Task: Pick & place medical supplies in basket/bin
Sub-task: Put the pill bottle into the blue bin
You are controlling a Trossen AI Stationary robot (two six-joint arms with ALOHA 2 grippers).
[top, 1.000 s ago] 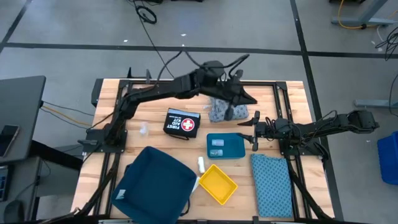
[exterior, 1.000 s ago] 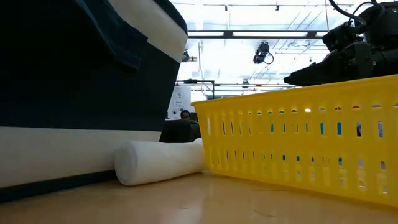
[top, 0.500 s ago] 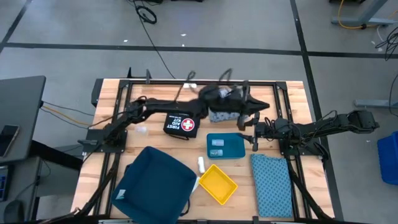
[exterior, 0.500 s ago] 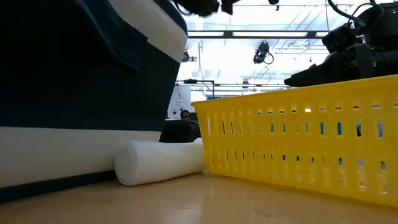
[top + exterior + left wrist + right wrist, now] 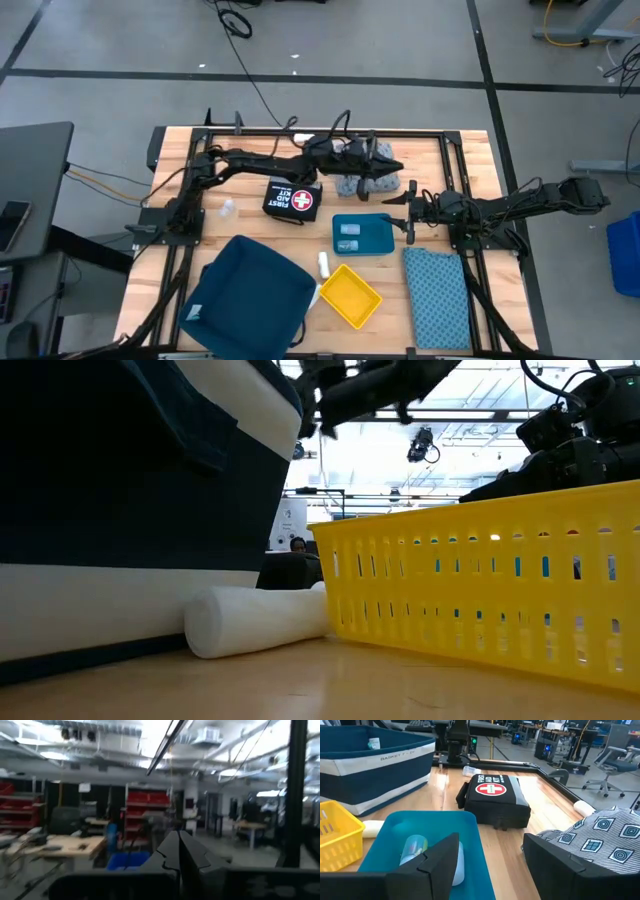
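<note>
My left gripper point(image 5: 392, 166) is shut and holds nothing. It hovers over the grey-blue patterned bundle point(image 5: 352, 186), which lies on the table at the far middle. In the left wrist view its shut fingers point(image 5: 179, 851) point out into the room. My right gripper point(image 5: 408, 212) stands open beside the right end of the teal tray point(image 5: 380, 245), which holds clear vials point(image 5: 415, 845). A white roll point(image 5: 323, 264) lies between the dark blue basket point(image 5: 250, 295) and the yellow basket point(image 5: 349, 295). A flat blue patterned cloth point(image 5: 436, 295) lies at the near right.
A black first-aid kit point(image 5: 294, 198) lies under my left forearm. A loose vial point(image 5: 228, 208) sits to its left. In the low view the white roll point(image 5: 255, 620) rests against the yellow basket point(image 5: 480, 590). A metal frame borders the table.
My left arm has sunk a little but is still high over the first-aid kit and the bundle. Its gripper has tipped upward and has stayed shut. The right arm has kept still.
</note>
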